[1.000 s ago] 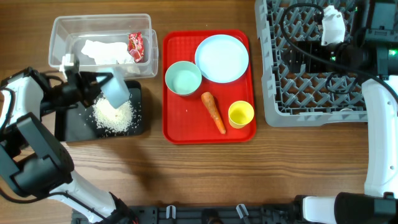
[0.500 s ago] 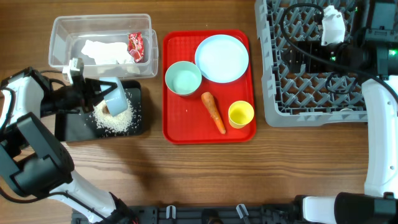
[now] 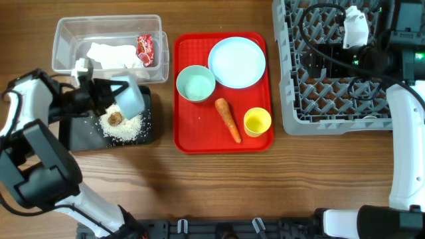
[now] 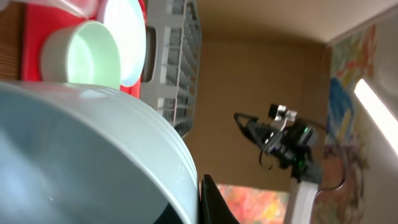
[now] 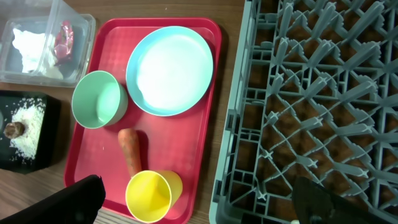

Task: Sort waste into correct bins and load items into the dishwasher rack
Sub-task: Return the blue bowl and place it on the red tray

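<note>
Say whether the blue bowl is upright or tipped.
Tipped: the blue bowl leans on its side in the left gripper, above rice lying on the black tray.

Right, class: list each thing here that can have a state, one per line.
left gripper: shut on light blue bowl
light blue bowl: tipped over black tray
right gripper: open, empty
black tray: holds rice, brown lump
clear tub: holds napkin, red wrapper
pale green bowl: upright, empty
plate: flat, empty
yellow cup: empty
carrot: on red tray
dishwasher rack: no dishes loaded

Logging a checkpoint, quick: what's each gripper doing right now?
Left gripper: shut on the light blue bowl, tipped over the black tray.
Right gripper: open, holding nothing.
</note>
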